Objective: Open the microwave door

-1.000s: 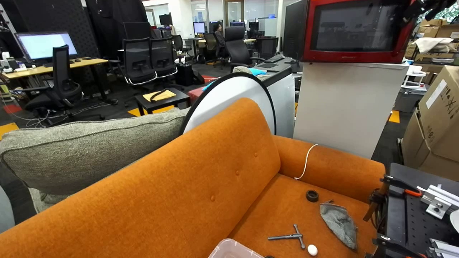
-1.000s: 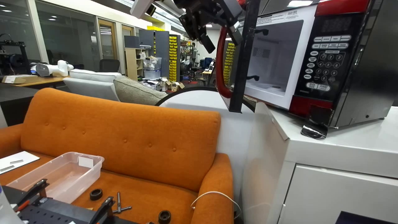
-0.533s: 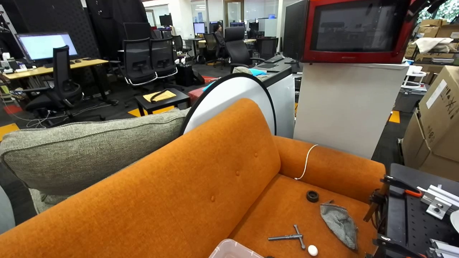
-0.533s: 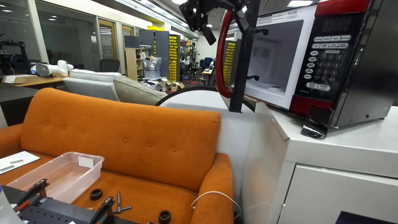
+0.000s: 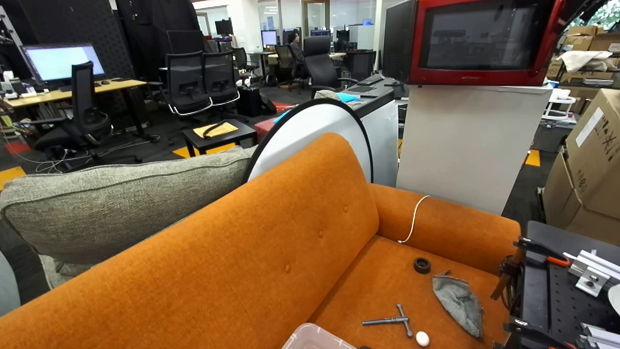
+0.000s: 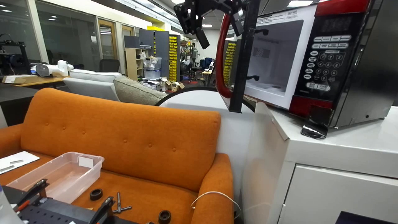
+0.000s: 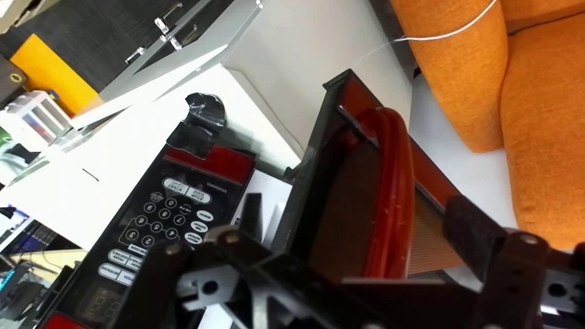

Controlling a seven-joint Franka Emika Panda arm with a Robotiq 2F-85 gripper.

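Noting gripper low in wrist view with fingers wide apart either side of red handle, gripping nothing. Finding microwave door open in upper middle of an exterior view, left of microwave.

- Orange sofa, buttoned back.
- Beside sofa's arm: white cabinet.
- Behind sofa: grey cushion, office chairs, dark floor with yellow patches.
- Well beyond sofa: glass walls, lit ceiling lights.
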